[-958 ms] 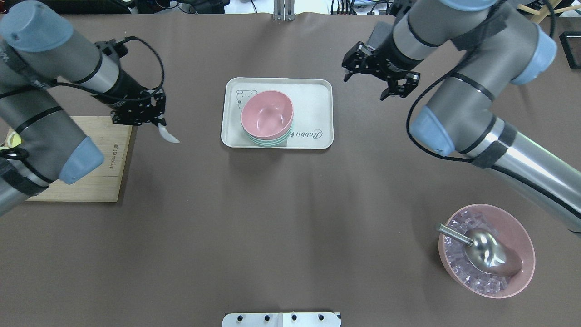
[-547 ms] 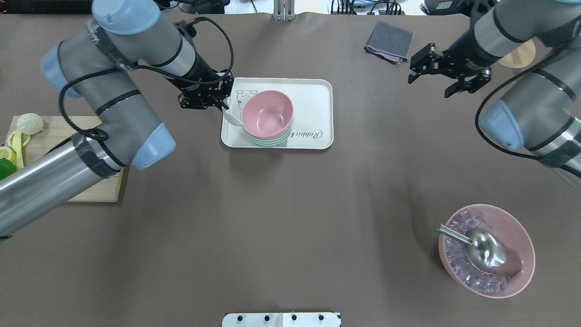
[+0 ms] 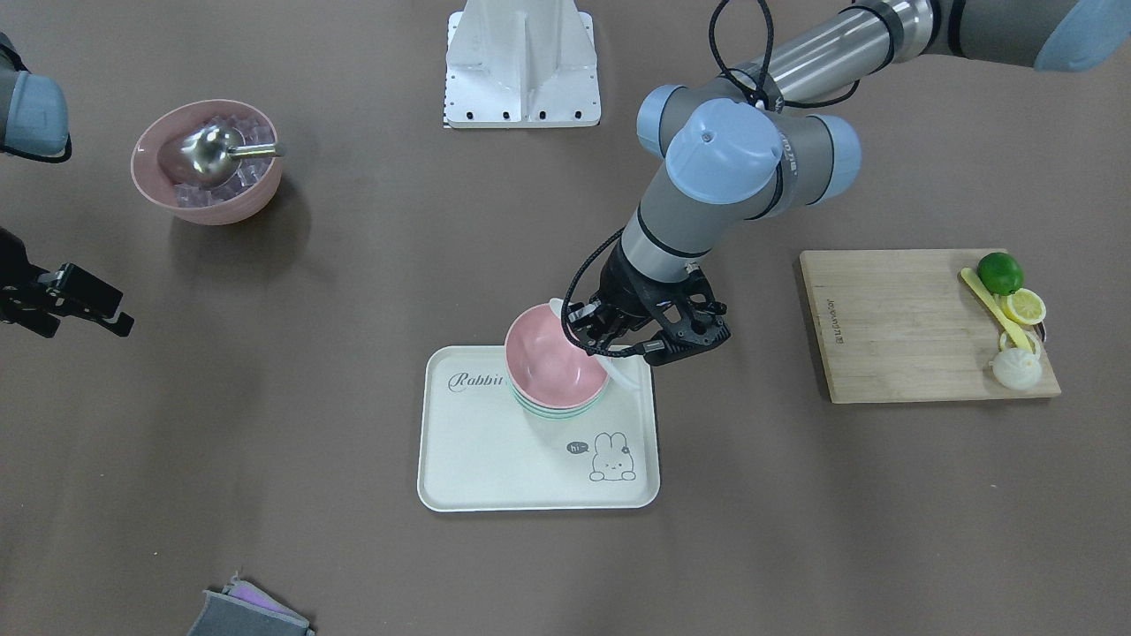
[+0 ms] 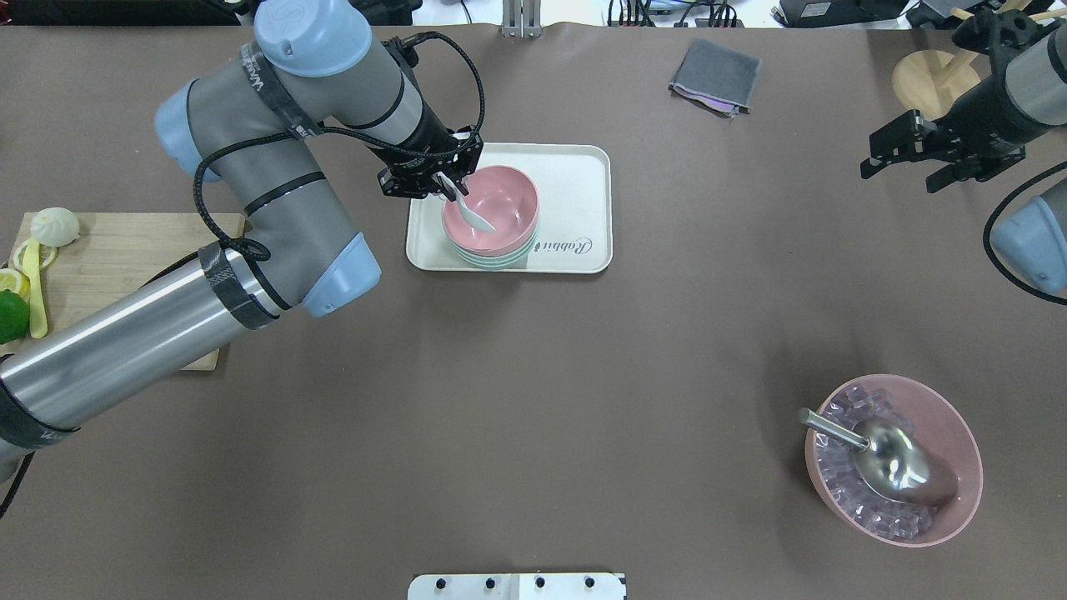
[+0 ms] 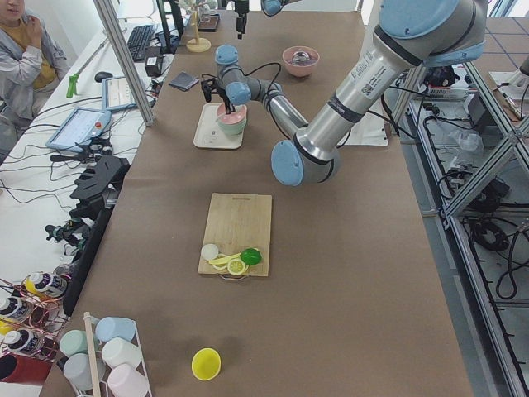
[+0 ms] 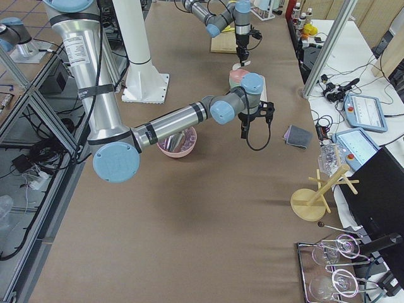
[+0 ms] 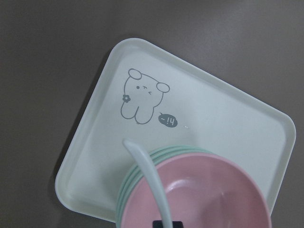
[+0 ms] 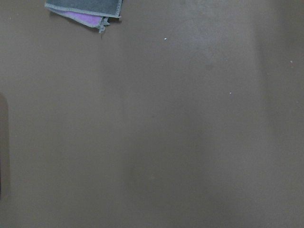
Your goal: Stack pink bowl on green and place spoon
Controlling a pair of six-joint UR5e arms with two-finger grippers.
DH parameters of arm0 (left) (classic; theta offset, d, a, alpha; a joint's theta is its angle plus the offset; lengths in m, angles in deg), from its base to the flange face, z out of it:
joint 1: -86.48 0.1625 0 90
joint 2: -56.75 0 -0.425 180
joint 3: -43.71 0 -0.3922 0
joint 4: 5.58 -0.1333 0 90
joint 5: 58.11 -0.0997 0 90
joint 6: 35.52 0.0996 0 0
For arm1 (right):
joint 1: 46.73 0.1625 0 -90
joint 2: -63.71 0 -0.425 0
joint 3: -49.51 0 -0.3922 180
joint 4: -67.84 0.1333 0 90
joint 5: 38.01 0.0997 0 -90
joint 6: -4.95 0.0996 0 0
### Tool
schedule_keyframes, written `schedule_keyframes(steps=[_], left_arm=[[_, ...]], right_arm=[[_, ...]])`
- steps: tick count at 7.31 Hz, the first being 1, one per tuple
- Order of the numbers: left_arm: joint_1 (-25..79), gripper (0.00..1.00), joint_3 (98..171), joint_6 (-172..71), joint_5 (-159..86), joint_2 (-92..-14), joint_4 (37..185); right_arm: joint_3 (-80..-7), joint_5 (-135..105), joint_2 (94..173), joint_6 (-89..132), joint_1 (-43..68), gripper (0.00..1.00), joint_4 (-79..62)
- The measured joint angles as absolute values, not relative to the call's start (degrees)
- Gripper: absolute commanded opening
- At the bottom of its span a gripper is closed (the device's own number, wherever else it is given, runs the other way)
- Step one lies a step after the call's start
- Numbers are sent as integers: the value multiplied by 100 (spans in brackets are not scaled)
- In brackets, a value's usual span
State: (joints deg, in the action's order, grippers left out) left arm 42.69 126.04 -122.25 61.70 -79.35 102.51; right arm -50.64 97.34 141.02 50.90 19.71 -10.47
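Observation:
A pink bowl (image 4: 510, 200) sits stacked on green bowls (image 4: 500, 260) on a white rabbit tray (image 4: 575, 192). My left gripper (image 4: 446, 187) is shut on a white spoon (image 4: 477, 218) and holds it at the bowl's left rim, the spoon's tip over the pink bowl's inside. In the left wrist view the spoon (image 7: 152, 178) crosses the rim of the pink bowl (image 7: 209, 194) above the tray (image 7: 118, 137). The front view shows the left gripper (image 3: 618, 349) beside the pink bowl (image 3: 548, 362). My right gripper (image 4: 904, 175) is open and empty, far right of the tray.
A pink bowl of ice with a metal scoop (image 4: 894, 458) stands at the near right. A wooden cutting board (image 4: 125, 275) with lime, lemon and a garlic bulb lies at the left. A grey cloth (image 4: 715, 75) and a wooden rack (image 4: 925, 79) are at the back right.
My left gripper has carried the spoon right, from beside the tray's left edge to over the pink bowl. My right arm has drawn further away to the right.

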Motion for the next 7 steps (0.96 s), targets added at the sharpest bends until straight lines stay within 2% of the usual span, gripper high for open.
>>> schedule_keyframes(steps=[2, 4, 7], left_arm=[[4102, 98, 12749, -12073, 6191, -7692, 10340], [3638, 98, 13535, -10922, 6458, -6678, 10167], [2503, 98, 14435, -7557, 6999, -4852, 9676]], right_arm=[[-5027, 9748, 14180, 4883, 2050, 100, -1054], [-4931, 9736, 14294, 4377, 2222, 100, -1062], [-4476, 9744, 14431, 3100, 2736, 100, -1066]])
